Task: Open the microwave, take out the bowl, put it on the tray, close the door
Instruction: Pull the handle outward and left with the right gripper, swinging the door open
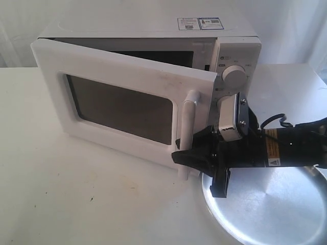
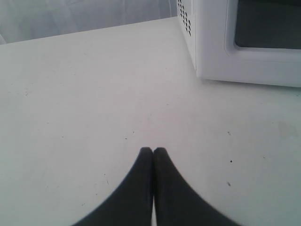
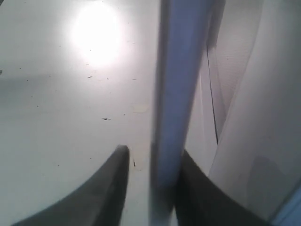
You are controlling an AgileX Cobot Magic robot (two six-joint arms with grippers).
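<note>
Black arm (image 1: 291,148), white wrist camera (image 1: 231,118), black tool (image 1: 185,155)

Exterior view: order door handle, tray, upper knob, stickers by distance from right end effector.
1. Door handle, between the fingers of the right end effector.
2. Tray, just below.
3. Upper knob, above right.
4. Stickers, atop the microwave.

White table (image 1: 76,204) (faintly speckled), microwave (image 1: 153,28) standing on it, shiny steel tray (image 1: 278,217) lying before the microwave
</note>
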